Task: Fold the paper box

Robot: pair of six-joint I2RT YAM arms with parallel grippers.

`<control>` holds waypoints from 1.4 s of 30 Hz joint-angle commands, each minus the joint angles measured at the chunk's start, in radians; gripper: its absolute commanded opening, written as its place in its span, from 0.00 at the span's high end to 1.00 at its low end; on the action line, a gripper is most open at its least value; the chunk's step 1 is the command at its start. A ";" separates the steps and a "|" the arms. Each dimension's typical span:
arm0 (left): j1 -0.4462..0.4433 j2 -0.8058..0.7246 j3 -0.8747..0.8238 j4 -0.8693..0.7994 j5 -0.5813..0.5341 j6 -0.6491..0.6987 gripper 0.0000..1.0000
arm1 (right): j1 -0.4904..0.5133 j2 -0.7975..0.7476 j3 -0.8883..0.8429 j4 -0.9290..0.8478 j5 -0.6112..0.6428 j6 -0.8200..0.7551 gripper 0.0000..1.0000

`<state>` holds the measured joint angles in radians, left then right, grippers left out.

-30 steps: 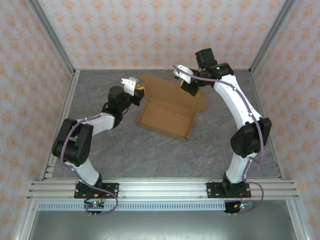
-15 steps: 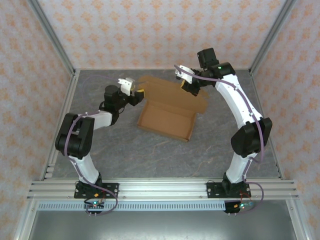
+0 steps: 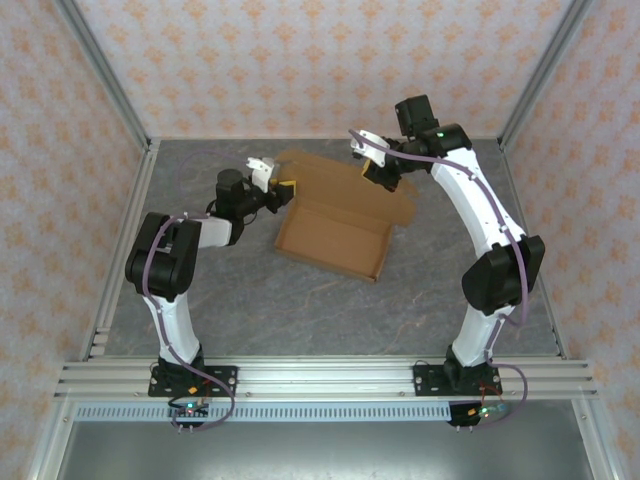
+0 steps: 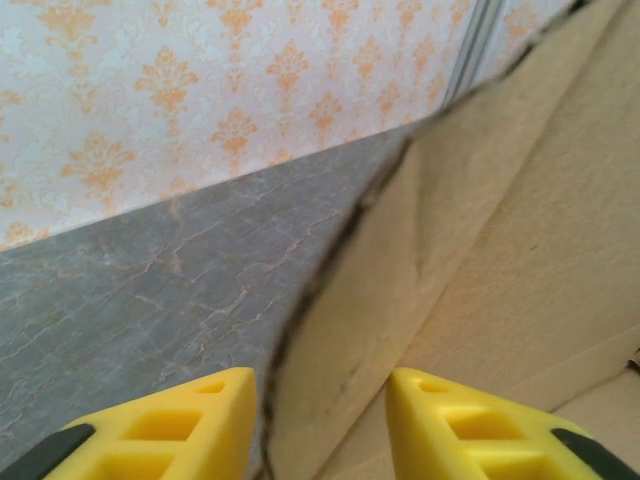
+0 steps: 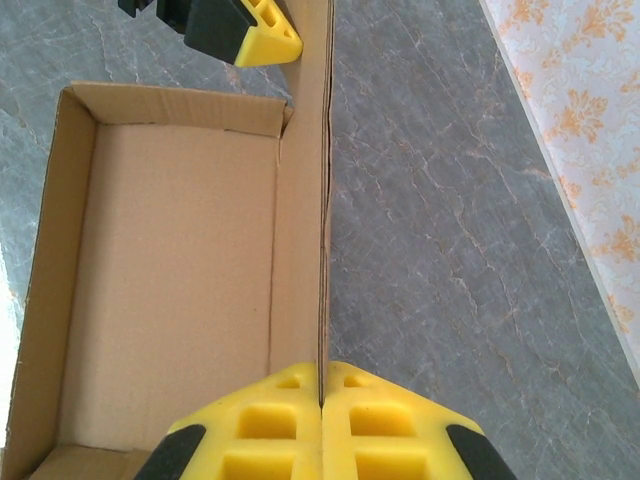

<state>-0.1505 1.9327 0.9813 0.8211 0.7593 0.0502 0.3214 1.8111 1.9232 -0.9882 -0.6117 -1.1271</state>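
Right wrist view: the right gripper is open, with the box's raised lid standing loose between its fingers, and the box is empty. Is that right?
Not quite. The right gripper is shut on the raised lid, its fingers pressed against the cardboard from both sides with no gap, as the right wrist view shows. The box is empty, as you said.

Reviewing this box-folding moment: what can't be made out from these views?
Left wrist: whether the left jaws touch the paper box flap between them; the cardboard is blurred up close, and the frame's bottom cuts the left fingers.
Top external: the right jaws' hold on the lid, hidden under the right arm.
Right wrist: the box's near end, behind the right fingers.
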 commanded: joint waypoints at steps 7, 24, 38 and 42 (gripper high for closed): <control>-0.030 -0.016 0.006 0.098 -0.027 -0.028 0.76 | -0.005 0.006 0.034 -0.014 -0.037 0.014 1.00; -0.202 -0.095 -0.073 0.099 -0.613 -0.086 0.92 | -0.001 0.007 0.031 0.001 -0.024 0.101 1.00; -0.372 -0.048 -0.029 0.070 -1.026 -0.150 0.98 | 0.002 0.012 0.030 0.006 0.004 0.130 1.00; -0.399 -0.034 0.001 0.038 -1.079 -0.159 0.98 | 0.003 0.013 0.030 0.008 0.003 0.134 1.00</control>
<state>-0.5167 1.8832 0.9264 0.8413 -0.2459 -0.0792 0.3172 1.8114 1.9285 -0.9882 -0.5949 -1.0161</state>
